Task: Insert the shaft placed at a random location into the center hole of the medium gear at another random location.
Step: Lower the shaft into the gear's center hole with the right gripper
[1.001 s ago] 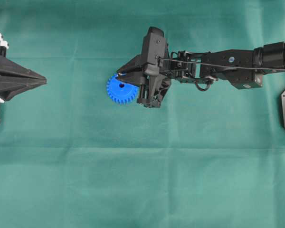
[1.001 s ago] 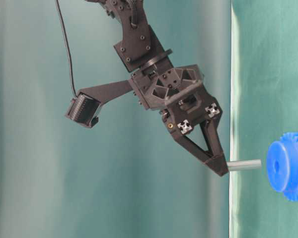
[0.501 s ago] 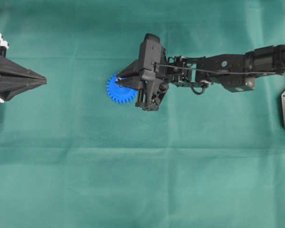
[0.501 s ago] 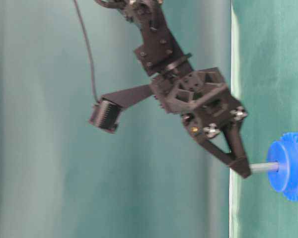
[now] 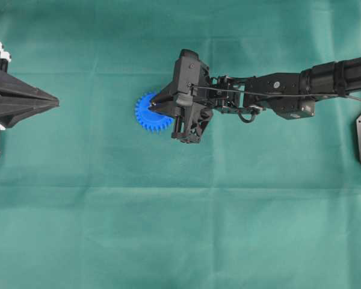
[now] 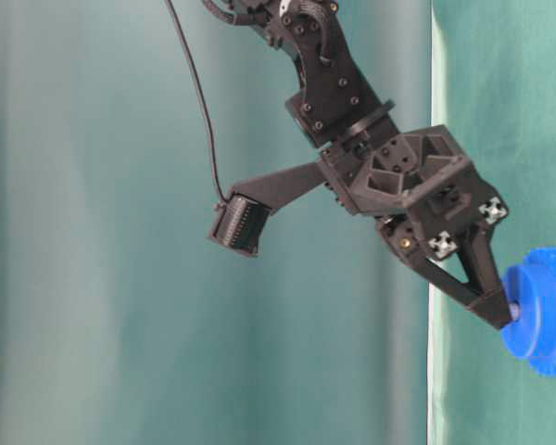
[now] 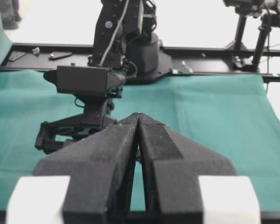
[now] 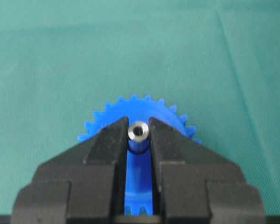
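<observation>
Right end effector (image 8: 139,135) pinches the shaft (image 8: 138,132) between its two black fingertips, directly over the medium gear (image 8: 113,114), which lies flat on the green worktop (image 5: 168,229) just beneath the tips. Seen from table level, those tips sit against the gear's raised hub, with only a sliver of the shaft showing. Left end effector (image 7: 138,122), well away from the gear, has its fingers pressed together, empty.
</observation>
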